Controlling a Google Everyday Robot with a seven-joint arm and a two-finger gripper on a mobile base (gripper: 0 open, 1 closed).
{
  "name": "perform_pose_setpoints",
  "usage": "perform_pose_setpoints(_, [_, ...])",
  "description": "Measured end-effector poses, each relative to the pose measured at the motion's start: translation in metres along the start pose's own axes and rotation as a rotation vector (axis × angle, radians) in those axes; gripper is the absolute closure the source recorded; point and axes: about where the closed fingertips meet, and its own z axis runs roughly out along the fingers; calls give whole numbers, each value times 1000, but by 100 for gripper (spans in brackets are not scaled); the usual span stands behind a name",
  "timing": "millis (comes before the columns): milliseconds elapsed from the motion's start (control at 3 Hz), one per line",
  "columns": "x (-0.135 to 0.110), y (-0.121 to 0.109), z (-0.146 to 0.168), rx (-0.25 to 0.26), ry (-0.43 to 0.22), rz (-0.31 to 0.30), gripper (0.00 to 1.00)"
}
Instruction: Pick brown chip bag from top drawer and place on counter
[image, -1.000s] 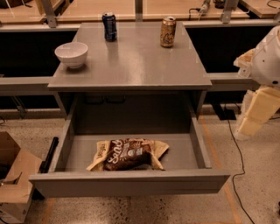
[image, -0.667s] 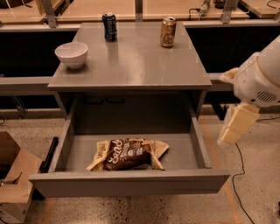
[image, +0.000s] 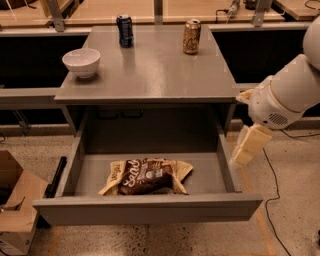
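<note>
The brown chip bag (image: 147, 176) lies flat in the open top drawer (image: 150, 210), near its front and a little left of centre, white lettering up. The grey counter (image: 150, 70) sits above the drawer. My gripper (image: 246, 148), cream-coloured at the end of the white arm, hangs just outside the drawer's right wall, above its rim and to the right of the bag. It holds nothing that I can see.
On the counter stand a white bowl (image: 81, 62) at the left, a blue can (image: 125, 31) and a gold-tan can (image: 191, 36) at the back. A cardboard box (image: 15, 200) sits on the floor left of the drawer. A black cable (image: 272, 200) runs across the floor at the right.
My arm has swung left and lower, bringing the gripper from well right of the table to the drawer's right wall. The bag and drawer have not moved.
</note>
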Motion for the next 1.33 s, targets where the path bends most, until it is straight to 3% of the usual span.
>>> perform_pose_setpoints(333, [-4,2,18,-25,-54,28,0])
perform_pose_setpoints(1000, [-49,12,115,-101,-196,85,0])
perform_pose_setpoints(1333, [-68,18,164,-141,-237,116,0])
